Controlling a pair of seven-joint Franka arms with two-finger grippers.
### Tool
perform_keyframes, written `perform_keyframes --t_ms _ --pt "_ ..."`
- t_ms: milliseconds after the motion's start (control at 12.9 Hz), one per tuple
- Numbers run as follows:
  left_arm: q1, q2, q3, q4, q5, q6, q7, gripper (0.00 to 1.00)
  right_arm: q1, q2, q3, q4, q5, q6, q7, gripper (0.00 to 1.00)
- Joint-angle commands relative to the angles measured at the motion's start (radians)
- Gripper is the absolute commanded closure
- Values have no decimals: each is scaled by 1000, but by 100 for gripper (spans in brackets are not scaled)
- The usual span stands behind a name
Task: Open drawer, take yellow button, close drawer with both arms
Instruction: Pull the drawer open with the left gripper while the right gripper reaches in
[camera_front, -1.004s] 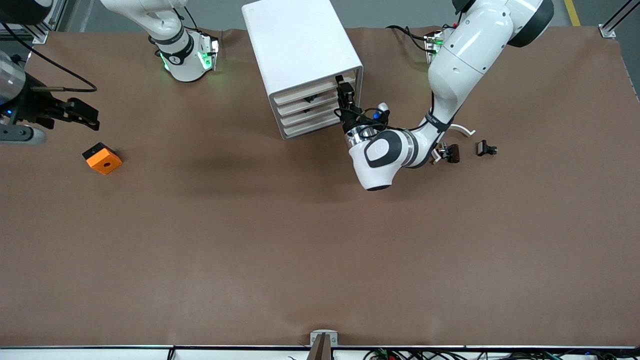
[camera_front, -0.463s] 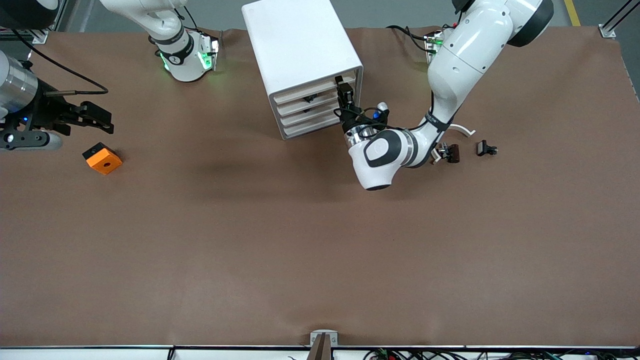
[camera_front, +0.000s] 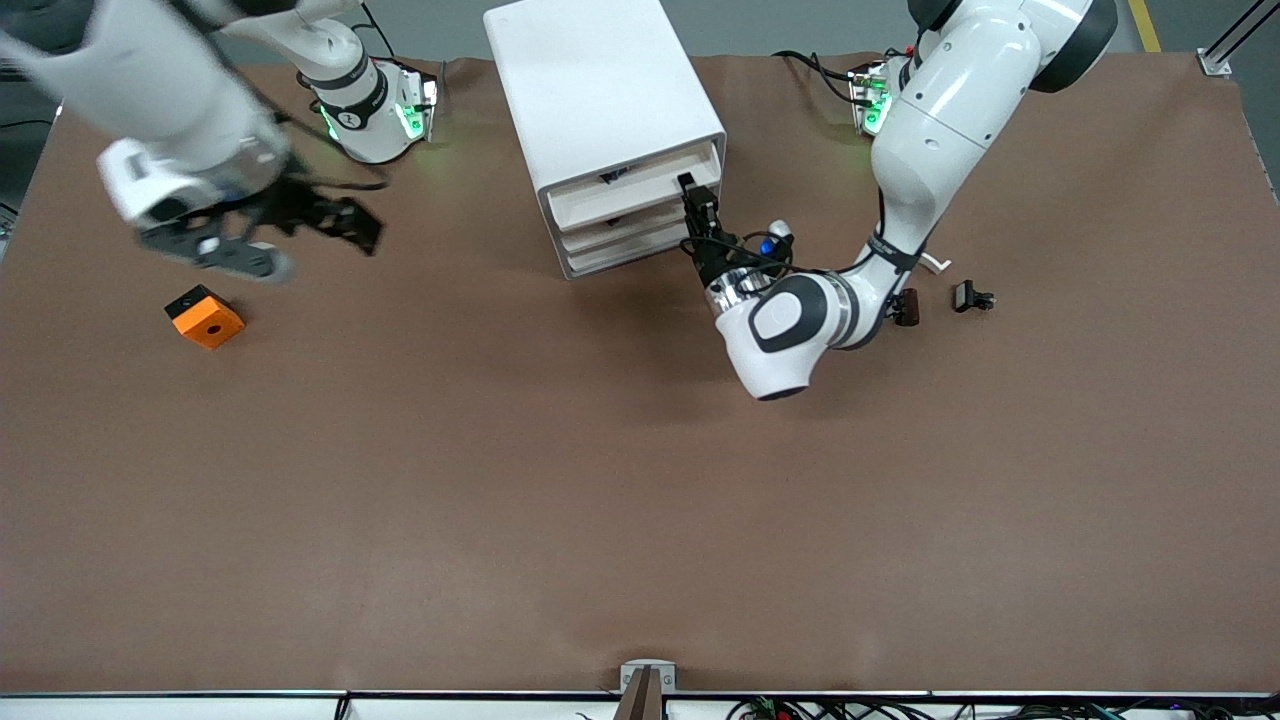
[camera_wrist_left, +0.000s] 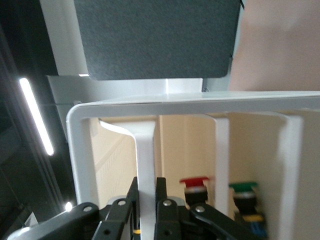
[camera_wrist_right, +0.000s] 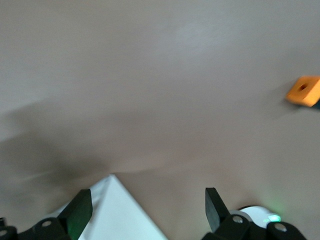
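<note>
The left pincer (camera_front: 697, 205) is clenched on the front slat of the top drawer (camera_front: 640, 190) – one of three, pulled slightly out. The right pincer (camera_front: 335, 222), fingers spread, hangs over the tabletop (camera_front: 600, 480) above one orange block (camera_front: 204, 317) – two buttons, red (camera_wrist_left: 194, 185) and green (camera_wrist_left: 243, 189), sit inside the two lower drawers, one in each.

No legible text, labels, brands or numbers in any view; markings on the arm bands are too small to read.
</note>
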Motion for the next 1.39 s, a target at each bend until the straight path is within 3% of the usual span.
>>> perform_keyframes --t_ms 0,154,463,695,1159,1313 --pt "29 -5 31 43 -14 8 -9 93 82 43 -14 -1 64 87 188 0" --pt "58 -5 31 67 -12 8 -7 93 100 67 -14 -1 136 138 212 0" --pt "105 -7 31 94 -11 8 -4 90 225 133 -16 0 133 208 585 0" --pt "132 -5 31 110 -8 8 -2 90 294 188 -16 4 124 271 739 0" --pt "165 -5 31 129 -5 8 1 84 468 328 -16 16 -40 371 948 0" --pt "165 3 31 129 -5 9 2 80 483 353 -16 23 -53 382 969 0"
